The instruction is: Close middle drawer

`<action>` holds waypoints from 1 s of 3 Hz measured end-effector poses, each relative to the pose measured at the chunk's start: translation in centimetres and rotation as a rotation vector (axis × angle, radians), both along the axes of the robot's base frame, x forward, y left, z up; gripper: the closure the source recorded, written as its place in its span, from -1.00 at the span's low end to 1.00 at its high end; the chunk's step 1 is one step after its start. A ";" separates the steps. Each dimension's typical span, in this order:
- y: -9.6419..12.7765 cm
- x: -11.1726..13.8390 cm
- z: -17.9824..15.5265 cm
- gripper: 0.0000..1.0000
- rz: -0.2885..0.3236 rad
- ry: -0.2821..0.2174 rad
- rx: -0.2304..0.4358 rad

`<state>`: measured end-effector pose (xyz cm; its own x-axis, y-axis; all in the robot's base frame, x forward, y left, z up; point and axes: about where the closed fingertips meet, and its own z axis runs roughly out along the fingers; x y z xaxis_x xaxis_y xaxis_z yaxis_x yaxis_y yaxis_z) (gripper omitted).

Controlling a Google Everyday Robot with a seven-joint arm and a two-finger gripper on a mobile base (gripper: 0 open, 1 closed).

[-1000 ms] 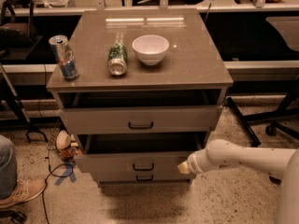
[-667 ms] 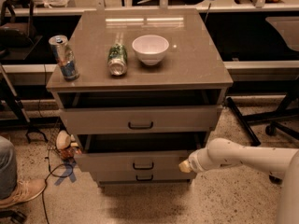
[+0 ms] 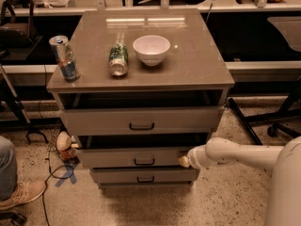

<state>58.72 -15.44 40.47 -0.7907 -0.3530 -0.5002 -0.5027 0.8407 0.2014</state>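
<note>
The middle drawer of the grey-beige cabinet stands pulled out a little, with a dark gap above its low front and a small dark bar handle at its centre. My gripper comes in from the right on a white arm and its tip rests against the right end of the middle drawer's front. The top drawer, taller and with a larger handle, is also pulled out a little. The lowest drawer sits below, also pulled out.
On the cabinet top stand a blue can at the left edge, a green can lying on its side and a white bowl. A person's leg and shoe are at lower left, cables lie on the floor, and a chair base stands right.
The middle drawer has slid in slightly, its front closer to the cabinet. My gripper has followed it, staying against the drawer's right end.
</note>
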 end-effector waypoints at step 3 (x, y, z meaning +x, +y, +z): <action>-2.2 2.0 0.6 1.00 -0.115 -0.090 0.063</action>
